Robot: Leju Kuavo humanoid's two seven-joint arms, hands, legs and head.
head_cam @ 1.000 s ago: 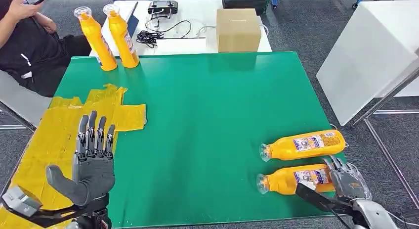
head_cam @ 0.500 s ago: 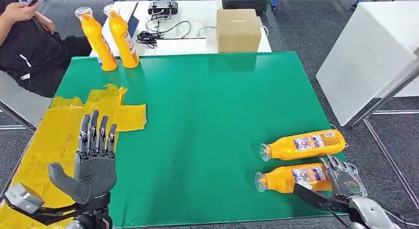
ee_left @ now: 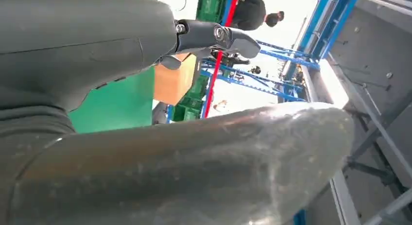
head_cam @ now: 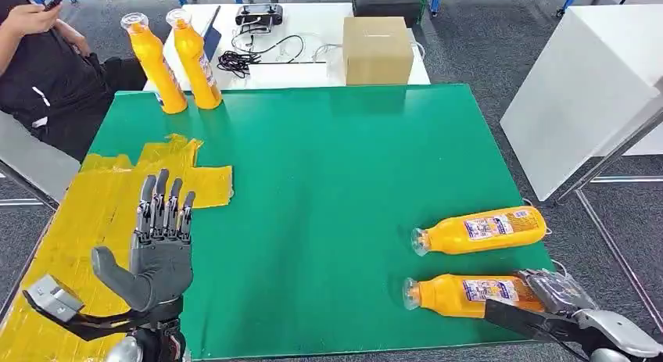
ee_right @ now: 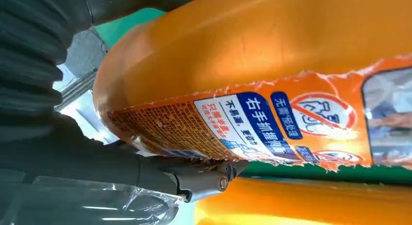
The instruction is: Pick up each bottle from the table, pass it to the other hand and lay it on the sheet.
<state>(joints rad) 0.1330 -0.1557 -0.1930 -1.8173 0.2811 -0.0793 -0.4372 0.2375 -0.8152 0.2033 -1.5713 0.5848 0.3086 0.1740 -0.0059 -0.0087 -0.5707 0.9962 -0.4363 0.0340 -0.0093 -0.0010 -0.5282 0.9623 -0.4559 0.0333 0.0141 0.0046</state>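
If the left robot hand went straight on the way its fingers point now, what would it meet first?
Hard to say: the left robot hand, open, points up the table over the sheet's edge. Further along that line stand two upright bottles, but the hand's height above the table is unclear.

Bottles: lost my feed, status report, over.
Right hand gripping near bottle by its base, on the table. Left hand open above sheet. Nothing in the way.

Bright, even overhead light, soft short shadows; wrist views blurred at close range, background window glare blown out.
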